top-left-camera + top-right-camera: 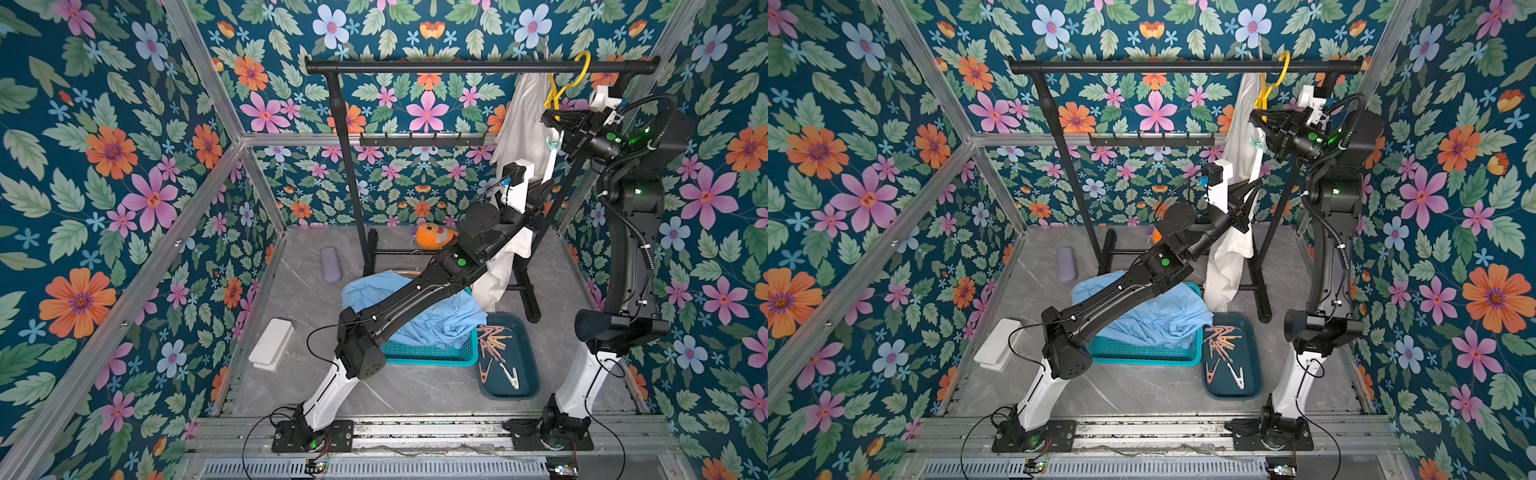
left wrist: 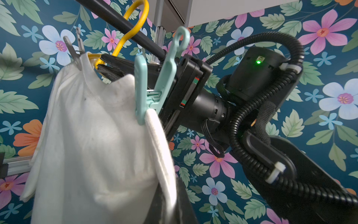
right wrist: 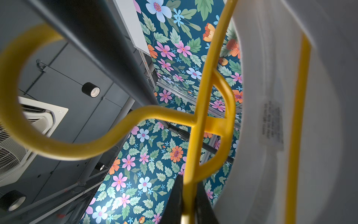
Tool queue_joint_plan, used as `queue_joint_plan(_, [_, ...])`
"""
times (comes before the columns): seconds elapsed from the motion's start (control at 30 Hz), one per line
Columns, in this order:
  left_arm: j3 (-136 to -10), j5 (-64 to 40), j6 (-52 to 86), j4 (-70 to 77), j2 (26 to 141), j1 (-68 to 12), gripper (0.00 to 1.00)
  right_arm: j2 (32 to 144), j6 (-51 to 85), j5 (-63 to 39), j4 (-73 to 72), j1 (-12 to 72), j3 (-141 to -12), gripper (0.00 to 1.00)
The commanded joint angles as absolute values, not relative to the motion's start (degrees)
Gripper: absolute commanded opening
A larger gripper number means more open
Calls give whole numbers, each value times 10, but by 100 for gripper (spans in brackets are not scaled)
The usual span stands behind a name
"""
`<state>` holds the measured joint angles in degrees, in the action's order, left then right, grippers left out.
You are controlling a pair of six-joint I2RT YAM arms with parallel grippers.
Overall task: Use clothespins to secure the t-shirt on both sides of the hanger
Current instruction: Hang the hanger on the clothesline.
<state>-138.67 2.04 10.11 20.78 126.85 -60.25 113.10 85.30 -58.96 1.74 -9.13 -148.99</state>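
Note:
A white t-shirt (image 1: pixel 519 124) (image 2: pixel 93 135) hangs on a yellow hanger (image 1: pixel 582 68) (image 3: pixel 199 97) hooked over the black rail (image 1: pixel 457 66). A mint green clothespin (image 2: pixel 143 87) (image 1: pixel 553 143) is clipped over the shirt's near shoulder. A grey clothespin (image 2: pixel 76 50) sits at the far shoulder. My right gripper (image 1: pixel 548 116) (image 3: pixel 188 186) is shut on the hanger's near shoulder arm, beside the hook's base. Lower down, my left gripper (image 1: pixel 1254 187) (image 2: pixel 170 194) is shut on a fold of the t-shirt's edge. Several more clothespins (image 1: pixel 494 338) lie in a dark tray (image 1: pixel 528 386) on the floor.
A teal basket (image 1: pixel 432 357) holding blue cloth (image 1: pixel 436 316) stands left of the tray, under the left arm. An orange plush toy (image 1: pixel 432 237), a grey roll (image 1: pixel 330 264) and a white box (image 1: pixel 272 345) lie on the floor. The rack's post (image 1: pixel 345 166) stands at the back.

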Motion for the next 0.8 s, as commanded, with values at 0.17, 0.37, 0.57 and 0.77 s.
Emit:
queue_joint_plan(0.17, [-1393, 58, 114, 311, 1266, -590, 0, 1149, 857, -499, -30, -95, -1495, 0])
queue_joint_plan(0.37, [-1394, 57, 117, 320, 1274, -588, 0, 1184, 858, -492, -20, -94, -1529, 0])
queue_joint_plan(0.57, [-1394, 50, 128, 322, 1278, -586, 0, 1189, 857, -481, -14, -95, -1535, 0])
queue_joint_plan(0.77, [-1401, 44, 145, 329, 1279, -586, 0, 1194, 870, -475, -17, -93, -1535, 0])
